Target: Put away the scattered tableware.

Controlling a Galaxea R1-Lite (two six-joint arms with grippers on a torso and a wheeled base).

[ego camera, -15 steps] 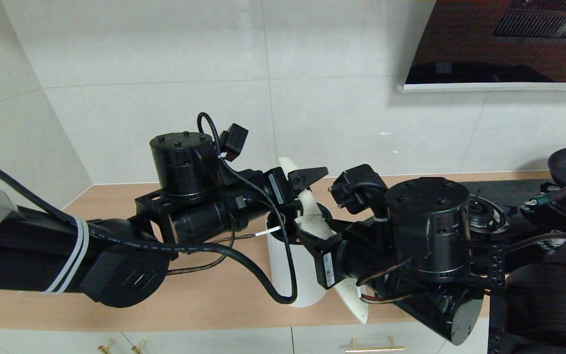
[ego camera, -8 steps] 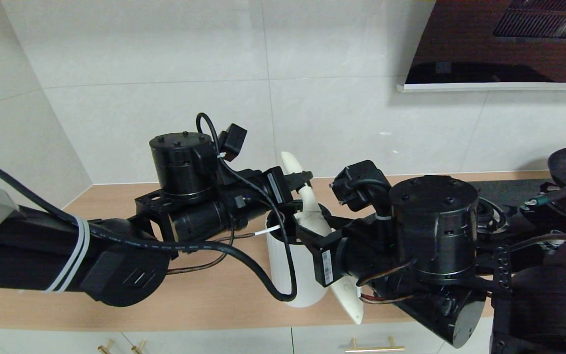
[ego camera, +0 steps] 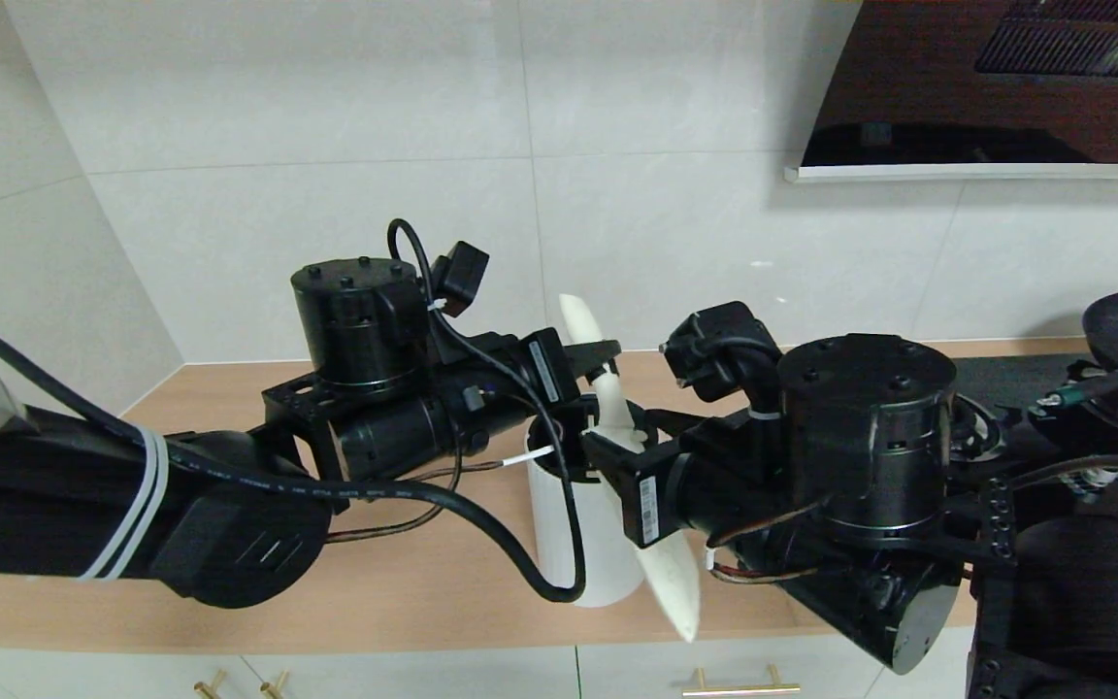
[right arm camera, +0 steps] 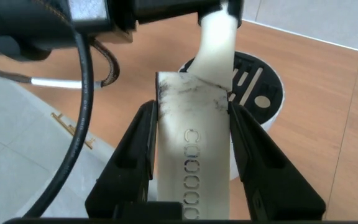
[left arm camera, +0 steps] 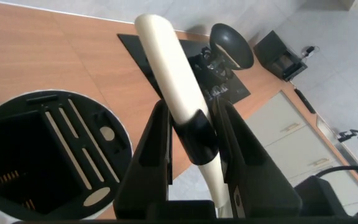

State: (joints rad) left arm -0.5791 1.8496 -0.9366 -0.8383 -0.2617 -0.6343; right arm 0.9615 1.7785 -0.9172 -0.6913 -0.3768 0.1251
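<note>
The left end effector (left arm camera: 191, 121) is clamping the spatula (ego camera: 673, 578) over the holder (ego camera: 608, 553), and the right end effector is opening to let go. Likely, the right should be releasing slowly, without tugging

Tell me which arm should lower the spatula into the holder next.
Left, probably. The left gripper is shut on the handle of the spatula, with the open holder right beside it. The right gripper is opening around the wide blade end, which should go in first.

Left gripper (left arm camera: 191, 112): jaws clamped, right gripper (right arm camera: 192, 115): jaws opening
</note>
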